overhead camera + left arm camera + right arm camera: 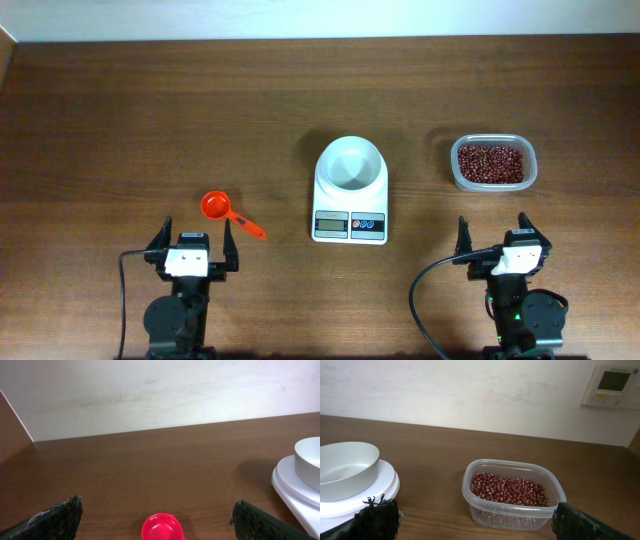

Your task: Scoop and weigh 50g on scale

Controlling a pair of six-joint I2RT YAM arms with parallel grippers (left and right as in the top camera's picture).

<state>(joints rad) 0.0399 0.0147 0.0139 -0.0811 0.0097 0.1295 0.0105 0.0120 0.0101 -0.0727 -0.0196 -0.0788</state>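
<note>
Seen from overhead, two robot arms sit at the near edge of a dark wooden desk (pixel 120 120). The left tool (pixel 197 226) has its two fingers spread wide, holding and touching nothing. An orange-red scoop (pixel 215 207) lies on the desk just ahead of it, its handle angled toward the near right. The right tool (pixel 492 222) is likewise spread wide and empty, with a clear tub (pixel 531 165) of red beans (pixel 490 163) farther ahead of it. The scale (pixel 349 203) stands mid-desk between the two arms, its display and buttons facing them and a round white bowl (pixel 349 162) on top. The left wrist view shows the scoop's cup low between the dark fingers (pixel 55 521) and the scale's edge at right, but not the tub. The right wrist view shows the tub between its fingers (pixel 585 525), the empty bowl at left, and a white panel (pixel 612 386) on the wall, which the overhead view does not take in.
</note>
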